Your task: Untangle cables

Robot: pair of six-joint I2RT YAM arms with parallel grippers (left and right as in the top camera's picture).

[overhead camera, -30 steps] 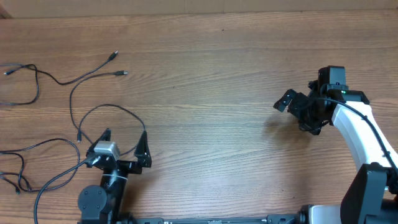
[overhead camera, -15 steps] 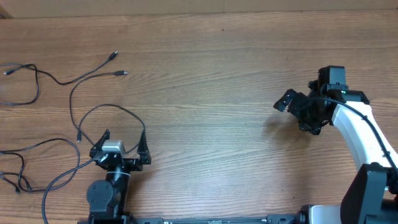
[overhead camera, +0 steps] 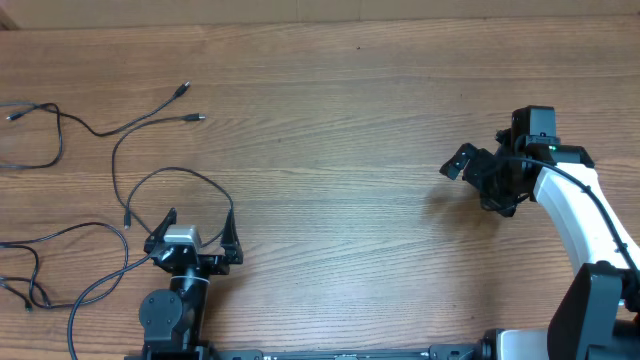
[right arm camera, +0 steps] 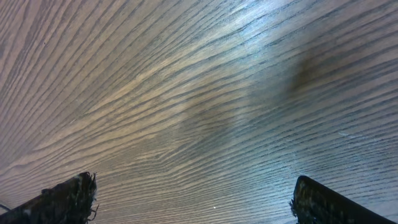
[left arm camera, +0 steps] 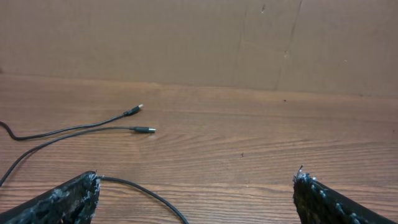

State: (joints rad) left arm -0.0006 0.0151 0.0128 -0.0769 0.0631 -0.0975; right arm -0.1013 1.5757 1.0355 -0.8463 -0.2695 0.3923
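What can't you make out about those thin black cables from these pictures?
- Overhead: several cables run off the left edge, so those ends are cut off.
- Overhead: the plugs are too small to identify.
- Left wrist: one of them leaves by the bottom edge.
- Right wrist: only bare table shows, no cables.

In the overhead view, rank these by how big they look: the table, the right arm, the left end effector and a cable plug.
Largest to smallest:
table
right arm
left end effector
cable plug
None look close.
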